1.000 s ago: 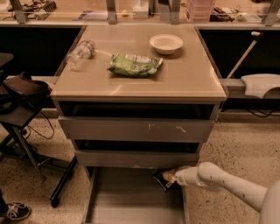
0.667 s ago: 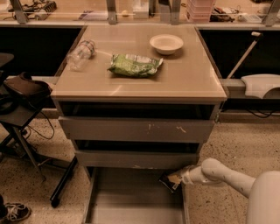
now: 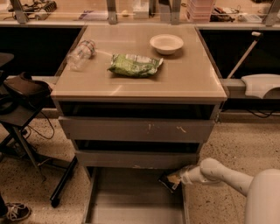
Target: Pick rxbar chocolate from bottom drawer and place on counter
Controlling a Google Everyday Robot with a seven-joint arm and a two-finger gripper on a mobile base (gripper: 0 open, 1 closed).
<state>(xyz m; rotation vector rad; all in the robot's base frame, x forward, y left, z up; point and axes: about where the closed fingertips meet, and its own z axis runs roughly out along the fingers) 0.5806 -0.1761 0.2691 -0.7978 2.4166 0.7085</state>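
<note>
The rxbar chocolate (image 3: 169,180), a small flat black bar with a pale label, is held tilted at the back right corner of the open bottom drawer (image 3: 131,201), just over its right rail. My gripper (image 3: 180,177) is shut on the bar's right end, reaching in from the right on the white arm (image 3: 227,175). The tan counter (image 3: 140,76) is above, over the two narrower grey drawers.
On the counter lie a crinkled green snack bag (image 3: 134,64), a white bowl (image 3: 166,43) and a clear plastic bottle (image 3: 80,54) on its side. A dark chair and stand (image 3: 22,109) are at the left. A cluttered shelf (image 3: 140,11) runs behind.
My gripper and the bar have shifted slightly right and down, towards the drawer's right rail. The arm has drawn back to the right.
</note>
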